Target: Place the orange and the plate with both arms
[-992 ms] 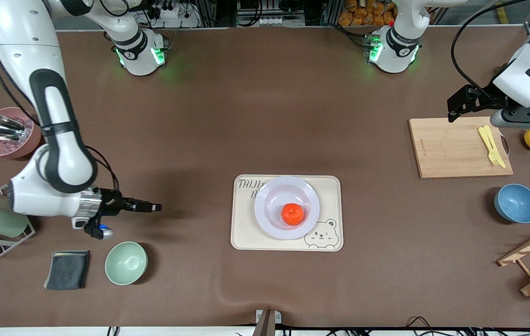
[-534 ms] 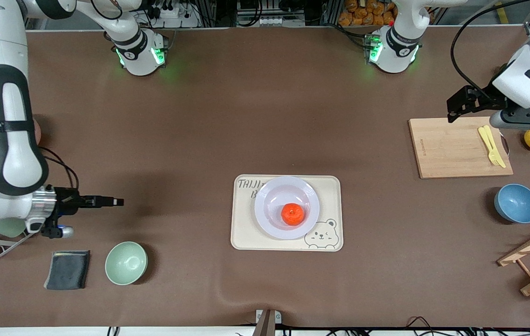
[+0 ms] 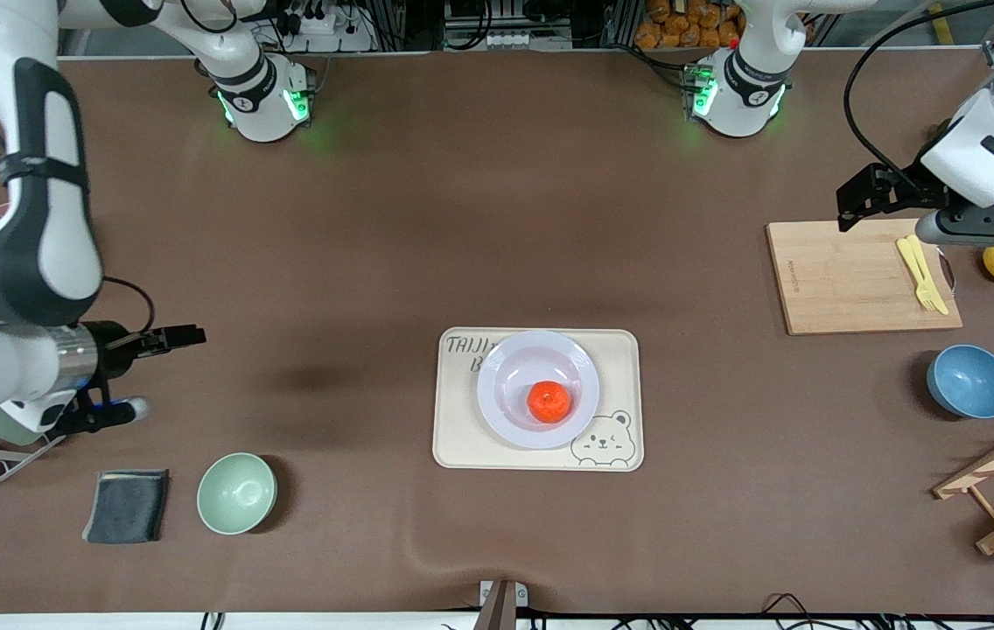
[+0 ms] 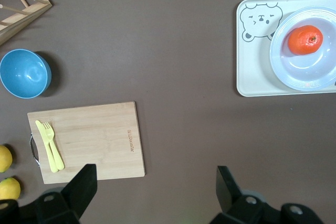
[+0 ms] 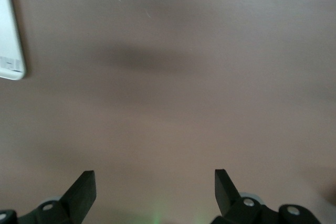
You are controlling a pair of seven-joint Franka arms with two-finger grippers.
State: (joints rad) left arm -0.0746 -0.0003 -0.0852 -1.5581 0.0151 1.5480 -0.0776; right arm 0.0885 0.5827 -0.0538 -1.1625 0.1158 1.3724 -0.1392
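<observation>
1. From the front, the orange [image 3: 549, 402] sits in the plate [image 3: 537, 388], and the plate rests on the bear tray [image 3: 537, 399] mid-table. Neither pair of fingers is anywhere near them. The right gripper [image 3: 173, 336] hangs over bare tabletop at the right arm's end, well apart from the tray, with a green bowl [image 3: 236, 493] and a dark cloth [image 3: 127, 505] below it in this view. The left gripper [image 3: 856, 201] hovers at the edge of the cutting board [image 3: 856, 276], which carries a yellow fork and knife [image 3: 921, 273].

2. In the left wrist view, the left gripper's two fingers [image 4: 81, 190] stand wide apart with nothing between them. The board lies just ahead of them; the plate and orange lie well away from the fingertips.

3. In the right wrist view, the right gripper's fingers [image 5: 84, 188] are likewise spread wide and empty, with only brown table between them and a tray corner well off.

4. The placing looks done to me, both arms standing clear. To finish well, I'd keep the fingers high and away from the tray, so nothing nudges the plate or rolls the fruit.
</observation>
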